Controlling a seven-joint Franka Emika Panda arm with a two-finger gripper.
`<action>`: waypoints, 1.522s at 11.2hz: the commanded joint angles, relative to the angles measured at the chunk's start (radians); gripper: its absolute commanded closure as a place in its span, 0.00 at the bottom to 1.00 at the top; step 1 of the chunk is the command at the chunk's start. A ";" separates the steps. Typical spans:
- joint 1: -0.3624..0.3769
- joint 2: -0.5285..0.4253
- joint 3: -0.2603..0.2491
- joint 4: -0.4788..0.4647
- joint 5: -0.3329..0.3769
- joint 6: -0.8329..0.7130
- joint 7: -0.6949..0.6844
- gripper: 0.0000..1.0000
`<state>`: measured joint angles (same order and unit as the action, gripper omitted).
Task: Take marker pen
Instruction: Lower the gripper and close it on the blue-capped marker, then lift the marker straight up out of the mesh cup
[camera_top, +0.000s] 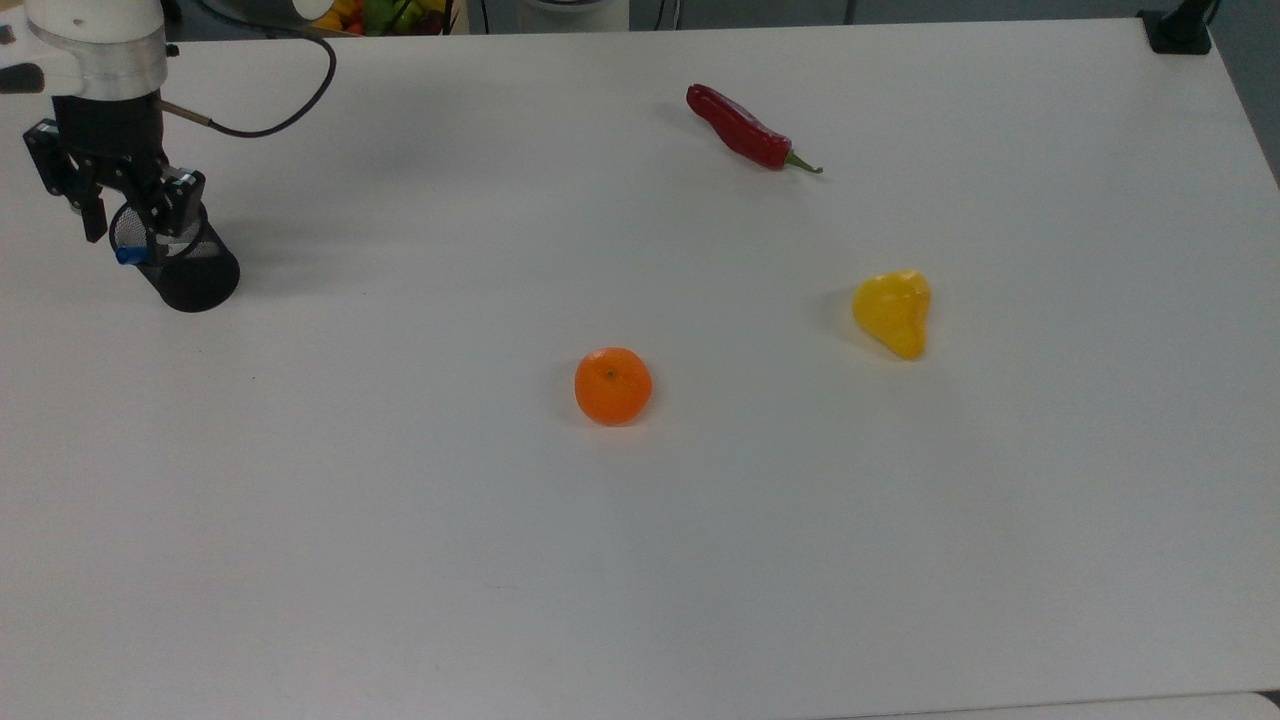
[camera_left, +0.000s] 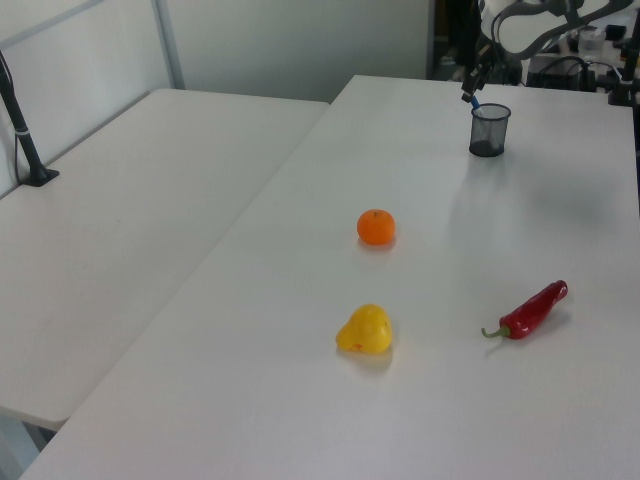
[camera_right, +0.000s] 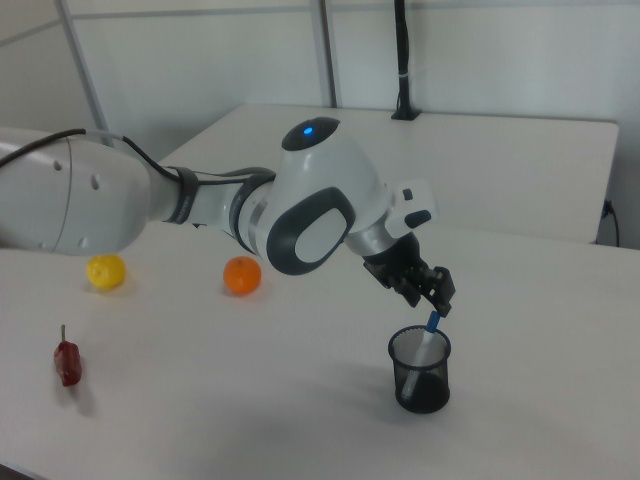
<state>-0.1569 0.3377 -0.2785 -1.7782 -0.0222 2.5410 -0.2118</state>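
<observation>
A black mesh pen cup (camera_top: 190, 270) is seen standing upright on the white table (camera_top: 700, 550) near the top view's left edge; the marker pen (camera_right: 431, 333) is held inside it, leaning against the rim, with its blue cap poking out above the rim and its white barrel visible through the opening in the right view; in the top view only the blue tip (camera_top: 128, 256) of the marker is made out at the cup's left rim, the rest being covered by the gripper. The gripper (camera_top: 122, 222) is positioned directly over the cup mouth, with one finger outside the rim on the top view's left and the other over the opening, so that the fingers are seen spread apart on either side of the marker's cap; nothing is gripped, and whether the marker is touched cannot be told. In the right view the gripper (camera_right: 432, 297) is seen just above the blue cap. An orange (camera_top: 613, 386) is placed near the table's middle, well apart from the cup; a yellow pear-shaped fruit (camera_top: 893, 312) is found further to the top view's right; a red chilli pepper (camera_top: 745, 130) is laid near the far edge.
</observation>
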 joint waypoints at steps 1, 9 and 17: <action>0.007 0.029 -0.010 -0.017 -0.012 0.062 -0.012 0.42; -0.003 0.032 -0.010 -0.021 -0.033 0.061 -0.015 1.00; -0.012 -0.146 -0.011 -0.015 -0.018 0.044 -0.008 1.00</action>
<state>-0.1696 0.2907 -0.2899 -1.7589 -0.0422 2.5838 -0.2122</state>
